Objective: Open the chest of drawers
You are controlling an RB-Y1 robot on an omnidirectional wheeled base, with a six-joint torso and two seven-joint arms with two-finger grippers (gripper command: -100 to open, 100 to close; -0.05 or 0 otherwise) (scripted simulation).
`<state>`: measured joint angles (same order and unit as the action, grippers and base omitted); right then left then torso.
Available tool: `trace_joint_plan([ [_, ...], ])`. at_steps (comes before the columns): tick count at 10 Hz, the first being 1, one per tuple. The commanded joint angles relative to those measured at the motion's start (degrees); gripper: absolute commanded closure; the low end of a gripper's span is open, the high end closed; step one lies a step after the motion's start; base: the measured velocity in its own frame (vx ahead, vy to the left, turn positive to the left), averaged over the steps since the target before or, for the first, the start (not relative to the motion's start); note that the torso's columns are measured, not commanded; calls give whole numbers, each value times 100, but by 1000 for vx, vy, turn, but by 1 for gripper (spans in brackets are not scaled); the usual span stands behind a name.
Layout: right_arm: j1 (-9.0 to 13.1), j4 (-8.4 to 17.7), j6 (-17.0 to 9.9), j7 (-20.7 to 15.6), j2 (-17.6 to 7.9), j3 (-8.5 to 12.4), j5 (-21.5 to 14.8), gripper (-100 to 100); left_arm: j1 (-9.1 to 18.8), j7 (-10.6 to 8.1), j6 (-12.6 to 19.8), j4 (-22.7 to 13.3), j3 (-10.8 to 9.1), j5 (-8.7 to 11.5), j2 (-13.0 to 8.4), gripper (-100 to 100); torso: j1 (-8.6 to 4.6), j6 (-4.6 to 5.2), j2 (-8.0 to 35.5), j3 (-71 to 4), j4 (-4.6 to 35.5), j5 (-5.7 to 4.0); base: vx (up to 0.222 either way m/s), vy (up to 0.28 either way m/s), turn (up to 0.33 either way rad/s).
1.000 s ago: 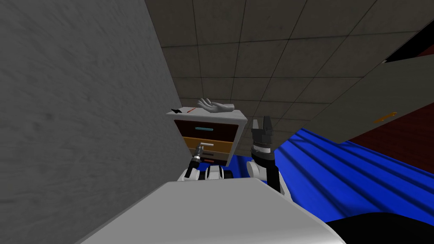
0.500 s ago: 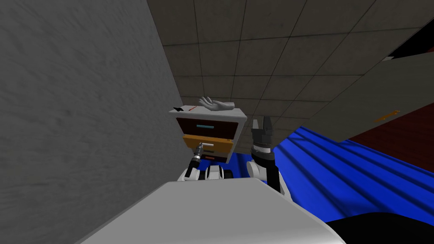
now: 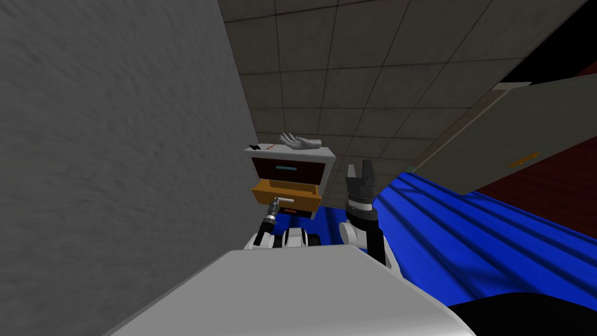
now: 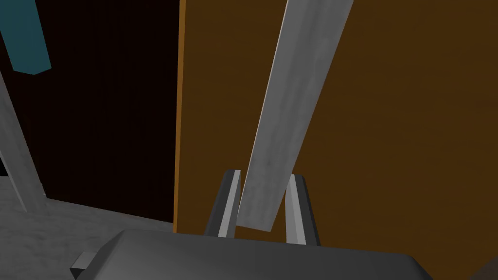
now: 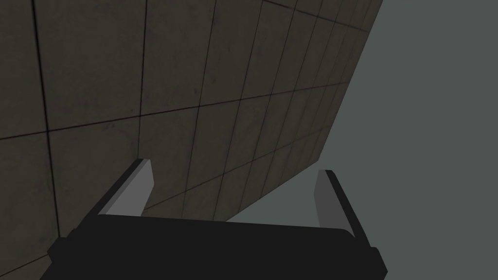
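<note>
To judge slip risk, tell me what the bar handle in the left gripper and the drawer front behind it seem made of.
The bar handle: light grey, matte, faintly mottled; possibly brushed metal, perhaps paint. The drawer front: flat orange-brown, no grain or gloss; maybe painted board, but the look leaves it open.

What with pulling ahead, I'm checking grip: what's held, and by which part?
Left claw grips the orange drawer's grey handle near its end; right claw, open, holds nothing.

Arms (image 3: 348, 232) white, black-jointed; left tool (image 4: 265, 174), right tool (image 5: 234, 166): grey blades, dark boxes.
</note>
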<state>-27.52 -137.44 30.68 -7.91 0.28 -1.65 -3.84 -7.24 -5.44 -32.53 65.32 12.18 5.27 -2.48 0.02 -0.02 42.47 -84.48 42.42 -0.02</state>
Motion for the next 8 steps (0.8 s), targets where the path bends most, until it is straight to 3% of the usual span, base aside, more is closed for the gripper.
trace_joint_plan([
  [1,0,0,0,0,0,0,0,0,93,8,286,207,-3,9,5,-100,1,-1,4,3,3,-1,-123,19,48],
  [8,-2,-1,0,0,0,0,0,0,499,60,1288,818,-84,42,63,-100,-3,1,2,1,7,-2,-46,4,29],
])
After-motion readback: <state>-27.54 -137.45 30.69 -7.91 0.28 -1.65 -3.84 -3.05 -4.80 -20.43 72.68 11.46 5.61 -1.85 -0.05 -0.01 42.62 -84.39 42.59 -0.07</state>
